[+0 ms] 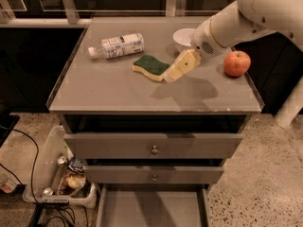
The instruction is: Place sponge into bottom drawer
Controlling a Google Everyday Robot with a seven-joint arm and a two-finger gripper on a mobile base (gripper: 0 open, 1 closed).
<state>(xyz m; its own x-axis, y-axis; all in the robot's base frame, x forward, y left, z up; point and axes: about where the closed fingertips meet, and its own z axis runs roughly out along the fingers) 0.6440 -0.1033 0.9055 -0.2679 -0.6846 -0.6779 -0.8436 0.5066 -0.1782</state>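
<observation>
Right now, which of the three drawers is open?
The bottom drawer: it's pulled out, floor showing. The top drawer and middle drawer are shut. The claw is above the tabletop, by the sponge.

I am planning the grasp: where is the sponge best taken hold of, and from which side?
Probably across its narrow middle, from above. The sponge lies flat on the table, green layer up, with both long edges exposed. The gripper is at its end nearer the apple.
</observation>
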